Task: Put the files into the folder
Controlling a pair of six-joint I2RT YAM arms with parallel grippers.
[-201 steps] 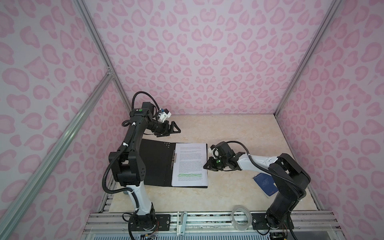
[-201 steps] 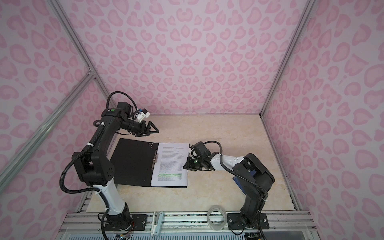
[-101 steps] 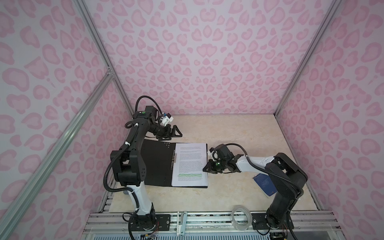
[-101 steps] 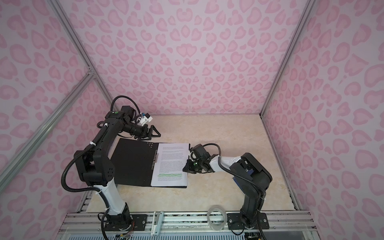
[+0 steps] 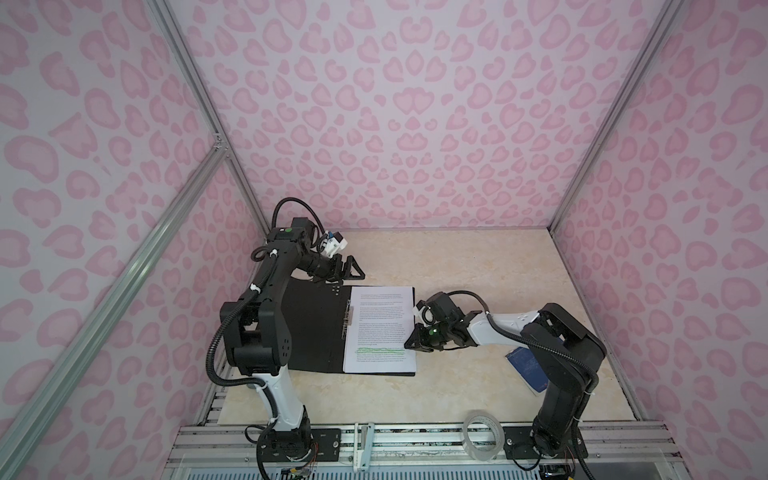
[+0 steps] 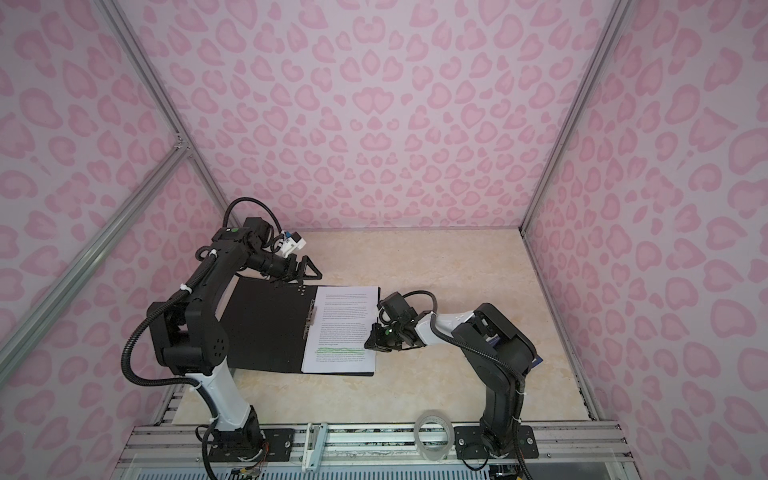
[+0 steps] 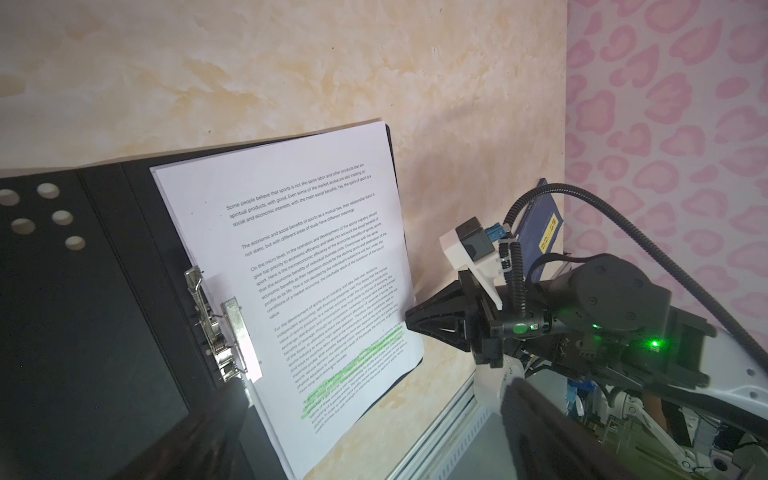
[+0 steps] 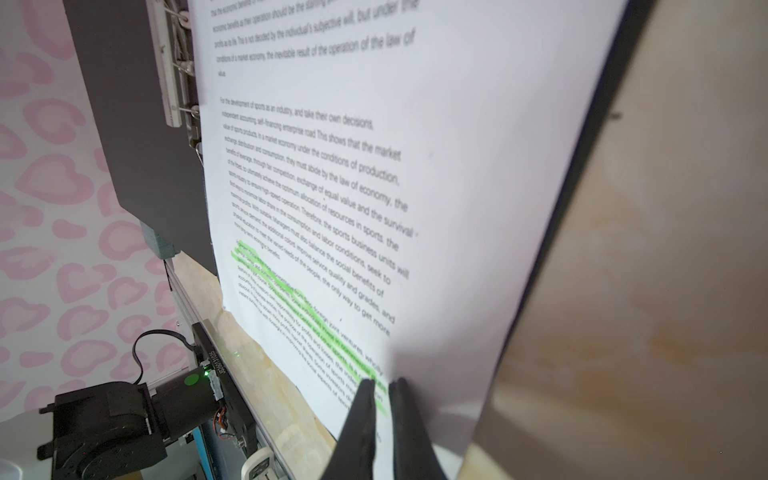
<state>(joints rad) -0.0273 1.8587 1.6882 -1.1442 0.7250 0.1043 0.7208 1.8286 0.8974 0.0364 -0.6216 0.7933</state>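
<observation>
The folder (image 5: 316, 324) (image 6: 266, 324) lies open and flat, black inside up, with its metal clip (image 7: 220, 328) along the spine. The files (image 5: 380, 328) (image 6: 345, 328) lie stacked on its right half; green highlighted lines show on the top sheet (image 7: 316, 270) (image 8: 374, 166). My right gripper (image 5: 409, 343) (image 6: 369, 343) (image 8: 382, 384) is shut, and its tips lie on the top sheet's right edge by the green lines, with nothing between them. My left gripper (image 5: 356, 272) (image 6: 311, 272) (image 7: 374, 436) stands open and empty high above the folder's far edge.
A dark blue booklet (image 5: 525, 365) (image 7: 540, 224) lies at the right, partly under my right arm. A roll of clear tape (image 5: 482, 432) (image 6: 434, 430) sits on the front rail. Pink patterned walls close in three sides.
My left gripper has moved a little right and down toward the folder's far edge. My right gripper has slid slightly toward the front along the sheet's right edge.
</observation>
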